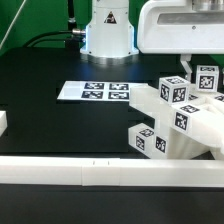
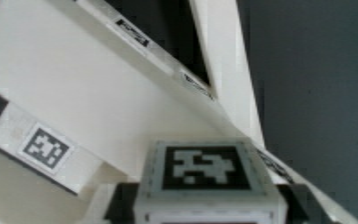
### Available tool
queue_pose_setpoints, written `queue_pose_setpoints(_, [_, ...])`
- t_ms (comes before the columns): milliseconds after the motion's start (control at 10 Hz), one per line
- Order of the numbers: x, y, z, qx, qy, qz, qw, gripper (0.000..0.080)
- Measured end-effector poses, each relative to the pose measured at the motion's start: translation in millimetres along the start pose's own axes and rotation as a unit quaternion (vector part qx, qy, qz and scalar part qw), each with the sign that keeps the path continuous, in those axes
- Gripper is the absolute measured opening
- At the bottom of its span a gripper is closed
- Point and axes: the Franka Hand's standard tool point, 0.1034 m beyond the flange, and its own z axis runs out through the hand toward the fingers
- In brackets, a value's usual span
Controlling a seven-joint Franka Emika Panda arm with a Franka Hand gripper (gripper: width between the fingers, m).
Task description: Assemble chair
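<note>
The chair's white tagged parts lie bunched at the exterior view's right: a slanted slab (image 1: 195, 125) with blocky pieces (image 1: 172, 93) on it and a small block (image 1: 147, 139) in front. My gripper (image 1: 189, 68) comes down onto this cluster from above. In the wrist view a short white post (image 2: 208, 165), its square tag facing the camera, sits between my dark fingers (image 2: 123, 198), which press on both its sides; the gripper (image 2: 210, 198) is shut on it. Behind the post run a white slab (image 2: 105, 90) and a frame bar (image 2: 220, 60).
The marker board (image 1: 95, 92) lies flat on the black table left of the parts. A long white rail (image 1: 90, 170) runs along the front edge. A white piece (image 1: 3, 122) shows at the left edge. The robot's base (image 1: 108, 30) stands at the back.
</note>
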Motion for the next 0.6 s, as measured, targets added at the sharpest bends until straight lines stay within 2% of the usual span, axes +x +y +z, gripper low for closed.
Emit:
queue_pose_setpoints(100, [1.9, -0.6, -0.3, 0.006, 0.007, 0.047, 0.999, 0.0268])
queue_pose_setpoints(400, [2.0, -1.4, -0.6, 0.008, 0.006, 0.123, 0.992, 0.0268])
queue_pose_setpoints(600, [3.2, 0.4, -0.4, 0.021, 0.005, 0.251, 0.968, 0.0268])
